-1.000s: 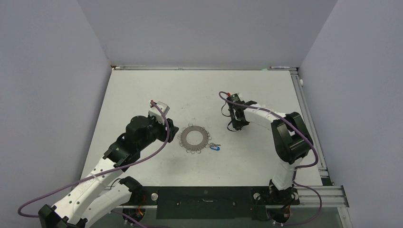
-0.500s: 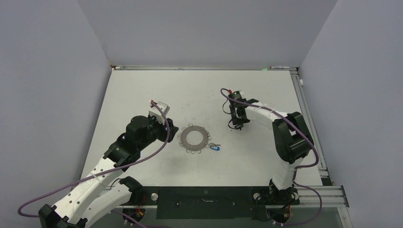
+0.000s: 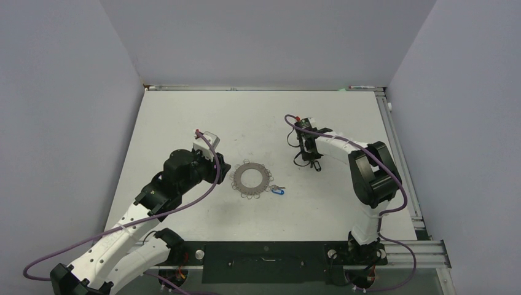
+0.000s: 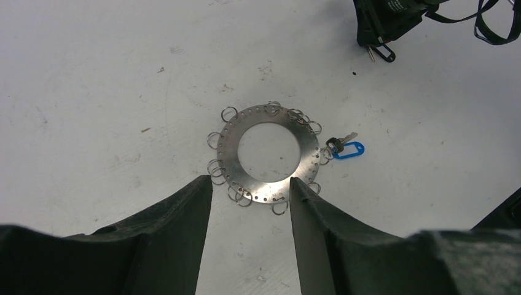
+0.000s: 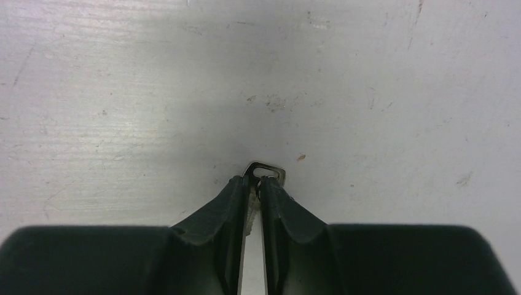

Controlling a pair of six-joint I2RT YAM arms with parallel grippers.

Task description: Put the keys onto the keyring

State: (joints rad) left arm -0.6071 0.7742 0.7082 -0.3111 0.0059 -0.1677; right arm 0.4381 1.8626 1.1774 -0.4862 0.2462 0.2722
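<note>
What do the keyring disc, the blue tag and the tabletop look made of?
Keyring: metal, likely steel. It has a flat grey brushed sheen, small punched holes and thin wire loops round the rim.
Blue tag: probably plastic, going by the saturated, slightly glossy blue and the moulded outline.
Table: matte white, painted or laminate by the look, scuffed and speckled. What lies under the surface cannot be told.

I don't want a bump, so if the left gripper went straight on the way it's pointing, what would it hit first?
Most likely the keyring: it lies flat straight ahead of the left gripper, its near rim only appearing between the open jaws in the left wrist view. How high the gripper sits above it is unclear.
</note>
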